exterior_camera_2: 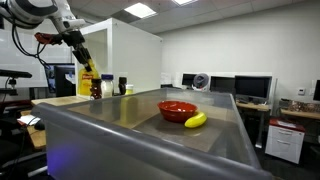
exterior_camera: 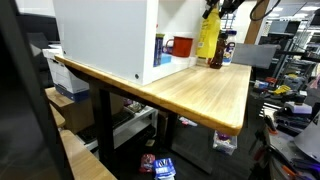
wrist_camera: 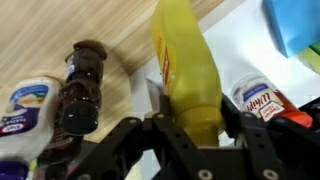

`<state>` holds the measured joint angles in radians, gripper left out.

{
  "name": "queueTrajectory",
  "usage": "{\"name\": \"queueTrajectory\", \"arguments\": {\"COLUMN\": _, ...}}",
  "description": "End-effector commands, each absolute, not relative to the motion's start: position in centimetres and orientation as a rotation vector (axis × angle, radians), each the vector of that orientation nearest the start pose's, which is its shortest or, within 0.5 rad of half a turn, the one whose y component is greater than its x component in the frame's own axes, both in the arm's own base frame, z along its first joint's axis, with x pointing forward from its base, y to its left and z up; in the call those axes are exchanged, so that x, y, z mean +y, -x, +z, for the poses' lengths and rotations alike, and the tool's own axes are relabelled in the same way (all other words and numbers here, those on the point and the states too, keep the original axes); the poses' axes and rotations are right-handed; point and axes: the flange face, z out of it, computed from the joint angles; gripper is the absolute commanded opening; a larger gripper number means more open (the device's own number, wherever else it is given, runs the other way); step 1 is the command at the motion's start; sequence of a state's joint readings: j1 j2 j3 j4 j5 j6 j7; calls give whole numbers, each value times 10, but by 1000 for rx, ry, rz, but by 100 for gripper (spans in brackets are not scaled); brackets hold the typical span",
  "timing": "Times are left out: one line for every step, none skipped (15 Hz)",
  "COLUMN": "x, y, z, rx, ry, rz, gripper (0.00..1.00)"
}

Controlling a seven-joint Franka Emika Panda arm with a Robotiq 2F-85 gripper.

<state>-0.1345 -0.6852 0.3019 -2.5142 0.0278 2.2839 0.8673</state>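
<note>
**A:** Where are you working?

**B:** Beside the white box (exterior_camera: 105, 35), at the far end of the tabletop (exterior_camera: 205, 95). My arm (exterior_camera_2: 42, 12) comes in from above, past the box's corner. The forearm slopes down and the wrist is turned so the hand points at the wood.

**A:** Which step is this?

**B:** The carry, I judge. My hand (wrist_camera: 185, 118) is clenched on the yellow bottle (wrist_camera: 185, 70), with a finger on each side. The bottle is just beside the box's open front, leaning slightly. I cannot tell whether its base touches the wood.

**A:** What does the next move call for?

**B:** A firm squeeze and a straight path, I think. A dark bottle (wrist_camera: 80, 85) and a white jar (wrist_camera: 25, 115) stand close on the side away from the box.
</note>
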Motion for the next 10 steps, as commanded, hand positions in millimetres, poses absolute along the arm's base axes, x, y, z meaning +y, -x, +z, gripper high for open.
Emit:
{"name": "queueTrajectory", "arguments": {"x": 80, "y": -367, "z": 541, "rx": 1354, "ry": 2717, "rz": -722, "gripper": 26}}
{"name": "queueTrajectory", "arguments": {"x": 81, "y": -366, "z": 539, "rx": 1411, "ry": 2702, "rz": -731, "gripper": 26}}
{"name": "queueTrajectory", "arguments": {"x": 83, "y": -365, "z": 537, "rx": 1458, "ry": 2685, "rz": -733, "gripper": 26}}
{"name": "queueTrajectory", "arguments": {"x": 84, "y": -363, "z": 535, "rx": 1521, "ry": 2676, "rz": -747, "gripper": 26}}
{"name": "queueTrajectory", "arguments": {"x": 87, "y": -363, "z": 533, "rx": 1570, "ry": 2664, "rz": -765, "gripper": 26}}
{"name": "queueTrajectory", "arguments": {"x": 89, "y": -361, "z": 531, "rx": 1622, "ry": 2658, "rz": -788, "gripper": 26}}
{"name": "queueTrajectory", "arguments": {"x": 92, "y": -360, "z": 529, "rx": 1704, "ry": 2650, "rz": -806, "gripper": 26}}
{"name": "queueTrajectory", "arguments": {"x": 93, "y": -359, "z": 528, "rx": 1734, "ry": 2644, "rz": -818, "gripper": 26}}
{"name": "queueTrajectory", "arguments": {"x": 95, "y": -357, "z": 526, "rx": 1784, "ry": 2641, "rz": -824, "gripper": 26}}
{"name": "queueTrajectory", "arguments": {"x": 95, "y": -355, "z": 524, "rx": 1820, "ry": 2635, "rz": -832, "gripper": 26}}
